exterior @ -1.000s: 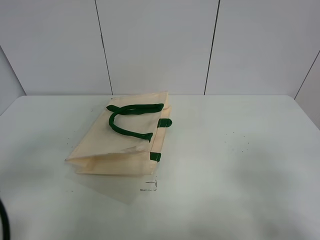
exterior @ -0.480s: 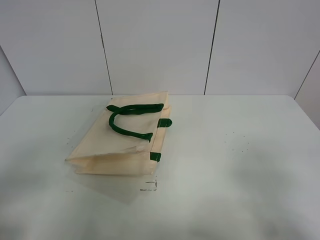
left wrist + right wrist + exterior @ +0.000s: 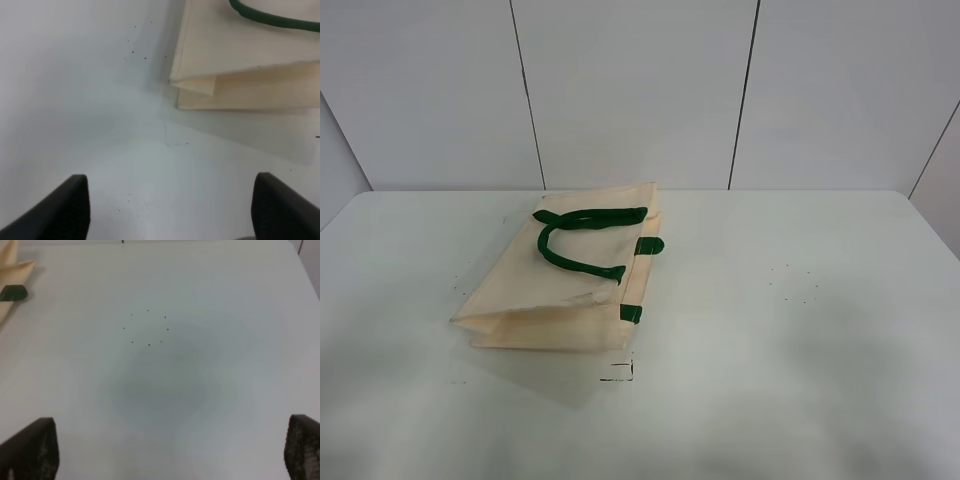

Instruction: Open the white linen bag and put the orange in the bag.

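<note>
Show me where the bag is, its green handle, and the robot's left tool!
white linen bag [image 3: 535, 290]: exterior high view, flat cloth side.
green handle [image 3: 560, 257]: exterior high view, strap's curve.
left tool [image 3: 170, 205]: left wrist view, midway between its fingertips.

Brightness: even, soft and bright in all three views; no hard glare
Shadows: a faint grey one spreads on the table [image 3: 800, 330] just in front of the bag [image 3: 555, 290]; a broad dim patch lies at the middle of the right wrist view
Focus: overhead view fairly sharp; finger tips [image 3: 70, 207] in both wrist views blurred and dark
Colour: whites lean slightly green-grey
</note>
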